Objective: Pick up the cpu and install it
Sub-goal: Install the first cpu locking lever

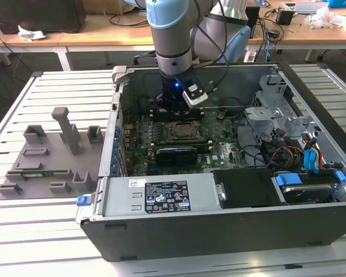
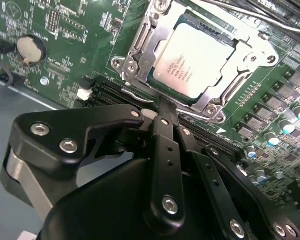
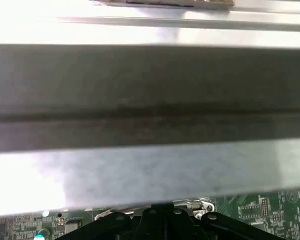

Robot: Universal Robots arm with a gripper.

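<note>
Pincer (image 2: 162,112) at the end of the arm hangs inside the open computer case (image 1: 219,231), over the motherboard (image 1: 219,147) just behind the socket; its black fingers (image 2: 162,150) look drawn together with nothing between them in the second wrist view, and its linkages also show in the first wrist view against the grey case wall (image 3: 150,90). Largest of all is the slatted metal worktop (image 1: 34,231), which carries the case across its middle and right part. Within the case, a power supply (image 1: 161,196) lies along the near wall, and a drive with blue clips (image 1: 305,187) and coloured cables (image 1: 288,156) sits toward the right end. A grey plastic fixture (image 1: 49,161) with upright blocks rests on the worktop near its left edge, well apart from the arm. On the motherboard, the cpu (image 2: 195,62) sits seated flat in the metal-framed socket (image 2: 140,55), silvery top facing up, just beyond the fingertips and not touched by them. A round coin battery (image 2: 31,48) lies on the board off to one side of the socket.
</note>
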